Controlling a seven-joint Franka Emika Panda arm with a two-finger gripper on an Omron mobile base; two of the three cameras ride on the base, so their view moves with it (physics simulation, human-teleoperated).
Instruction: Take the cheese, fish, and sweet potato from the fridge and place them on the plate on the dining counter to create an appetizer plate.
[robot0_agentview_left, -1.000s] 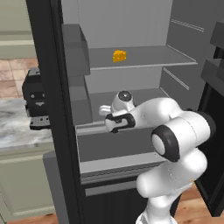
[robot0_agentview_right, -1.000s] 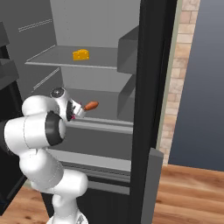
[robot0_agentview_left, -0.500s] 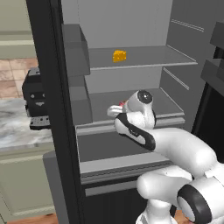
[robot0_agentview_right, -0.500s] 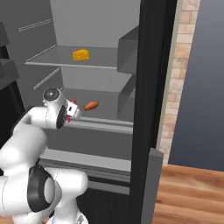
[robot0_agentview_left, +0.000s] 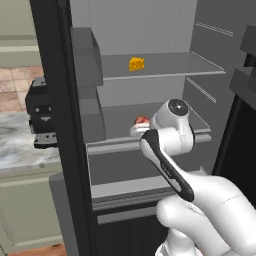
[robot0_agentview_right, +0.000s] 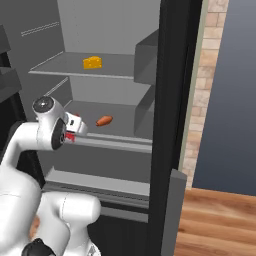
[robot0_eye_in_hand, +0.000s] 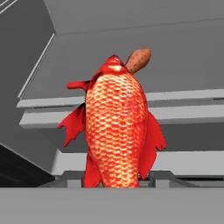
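Sweet potato (robot0_eye_in_hand: 139, 60) partly behind fish (robot0_eye_in_hand: 116, 127).

We see the fish (robot0_eye_in_hand: 116, 127) upright, seemingly held at its base, hiding part of the sweet potato (robot0_eye_in_hand: 139, 60) behind.

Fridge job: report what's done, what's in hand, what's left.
Nothing looks delivered yet. The hand holds the fish, lifted in front of the fridge shelves. The cheese sits on the upper shelf and the sweet potato on the middle one, both left to fetch.
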